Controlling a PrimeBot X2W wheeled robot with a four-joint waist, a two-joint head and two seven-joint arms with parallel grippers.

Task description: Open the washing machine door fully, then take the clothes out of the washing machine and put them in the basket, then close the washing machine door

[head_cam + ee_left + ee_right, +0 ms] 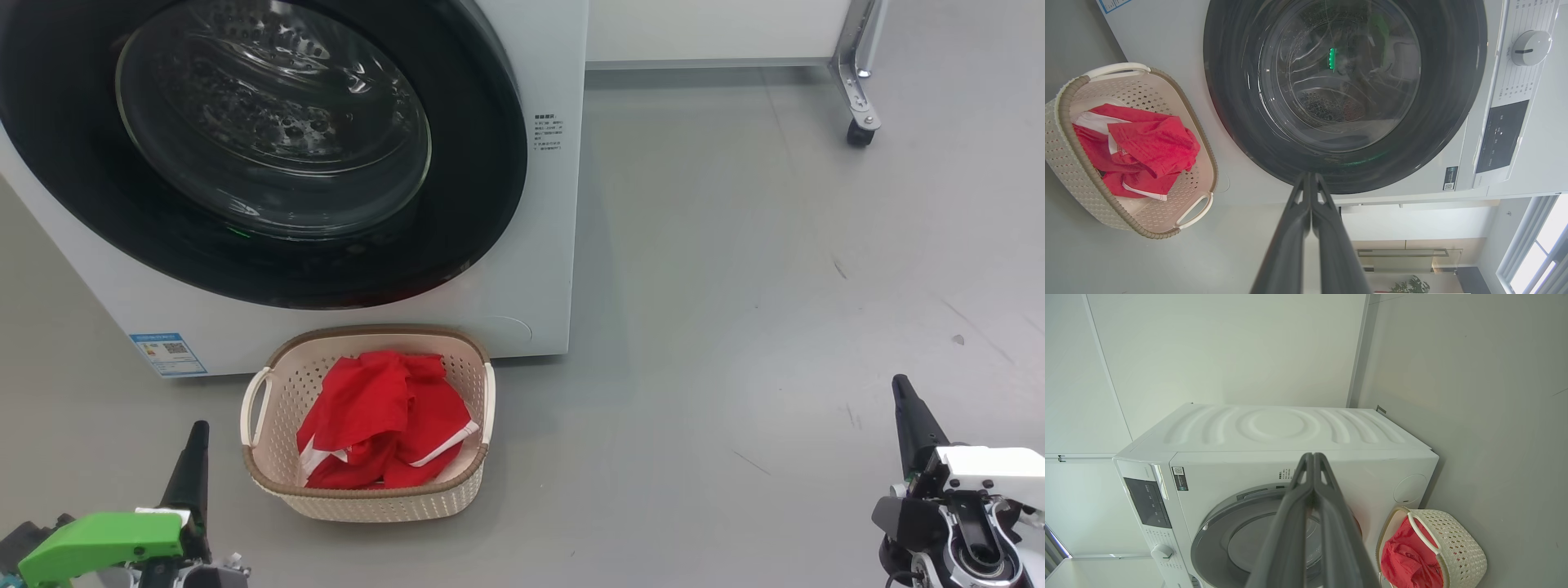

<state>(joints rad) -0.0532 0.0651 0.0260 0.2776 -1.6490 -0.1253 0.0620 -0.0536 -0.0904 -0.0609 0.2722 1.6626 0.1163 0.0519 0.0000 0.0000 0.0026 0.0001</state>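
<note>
The washing machine point(547, 245) stands at the left with its black-rimmed washing machine door point(273, 122) lying flush against its front. Through the glass point(1339, 81) I see bare dimpled steel drum. In front of it on the floor sits the cream basket point(384, 506), holding the red clothes point(375, 416) with white trim. My left gripper point(197, 429) is shut and empty, low on the basket's left. Far off at the lower right, my right gripper point(900, 382) is also shut and empty. In the left wrist view the left gripper point(1309, 175) points at the door's rim.
A metal frame leg on a caster point(857, 98) stands at the back right by a white panel. Open grey floor lies between the machine and my right arm. The machine's knob point(1531, 47) and dark display sit on its control panel.
</note>
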